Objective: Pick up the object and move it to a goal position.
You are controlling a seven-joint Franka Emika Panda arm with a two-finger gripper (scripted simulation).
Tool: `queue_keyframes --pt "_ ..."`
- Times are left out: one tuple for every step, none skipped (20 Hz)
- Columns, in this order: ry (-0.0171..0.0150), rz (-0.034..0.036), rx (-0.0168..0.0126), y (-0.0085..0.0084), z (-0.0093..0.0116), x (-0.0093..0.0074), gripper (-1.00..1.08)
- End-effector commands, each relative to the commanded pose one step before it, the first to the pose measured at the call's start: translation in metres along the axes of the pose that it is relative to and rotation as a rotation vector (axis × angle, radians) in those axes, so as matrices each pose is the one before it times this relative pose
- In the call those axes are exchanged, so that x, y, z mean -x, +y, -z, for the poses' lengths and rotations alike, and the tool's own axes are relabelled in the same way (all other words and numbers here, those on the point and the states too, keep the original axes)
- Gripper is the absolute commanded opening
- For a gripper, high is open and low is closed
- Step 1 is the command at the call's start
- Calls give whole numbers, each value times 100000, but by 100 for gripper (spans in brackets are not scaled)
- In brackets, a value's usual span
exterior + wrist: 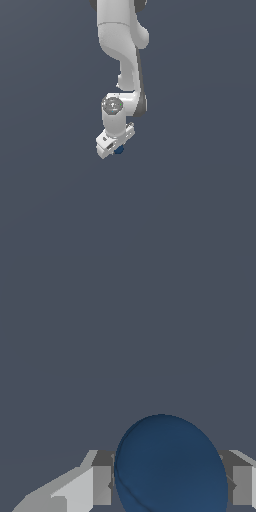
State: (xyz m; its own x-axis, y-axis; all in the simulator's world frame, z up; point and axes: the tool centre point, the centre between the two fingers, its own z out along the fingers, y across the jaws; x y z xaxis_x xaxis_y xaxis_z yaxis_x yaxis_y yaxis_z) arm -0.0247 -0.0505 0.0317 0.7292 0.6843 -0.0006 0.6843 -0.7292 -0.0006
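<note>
One small thing matters here: the dark blue ball (170, 466) sits between the jaws of the white gripper (116, 146), whose grey fingers (101, 483) press close on either side of it in the wrist view, so the jaws look drawn in almost to the ball's width and appear to have hold of it. Whether the ball has left the plain grey surface (200, 200) I cannot tell, since nothing in either view marks a shadow or a gap under it. The main risk, as I judge it, is slip: a smooth round body is pinched at only two small patches, and a sharp turn or quick stop of the arm (122, 50) could roll it out from between the fingers. In the exterior view only a sliver of blue shows below the jaws, which suggests the hold is near the fingertips and so less forgiving. No goal marker is visible in either view. Nothing else shows near the jaws, and nothing stands in the way of a move.
</note>
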Motion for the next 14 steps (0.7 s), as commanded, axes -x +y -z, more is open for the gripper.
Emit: queue_keyframes --pt "54 20 58 25 -65 -33 -100" --pt "0 0 0 0 0 0 -100" --pt "0 0 0 0 0 0 -100" --pt "0 0 0 0 0 0 -100" --pt "0 0 0 0 0 0 -100" --pt "0 0 0 0 0 0 -100" --pt "0 0 0 0 0 0 -100" --pt "0 0 0 0 0 0 -100" --pt "0 0 0 0 0 0 -100" --pt "23 -49 82 42 59 14 -100" --pt "0 0 0 8 28 -9 -100" --pt "0 0 0 25 84 -26 -100" --pt "0 0 0 42 140 -43 -100" --pt "0 0 0 59 196 -60 -100"
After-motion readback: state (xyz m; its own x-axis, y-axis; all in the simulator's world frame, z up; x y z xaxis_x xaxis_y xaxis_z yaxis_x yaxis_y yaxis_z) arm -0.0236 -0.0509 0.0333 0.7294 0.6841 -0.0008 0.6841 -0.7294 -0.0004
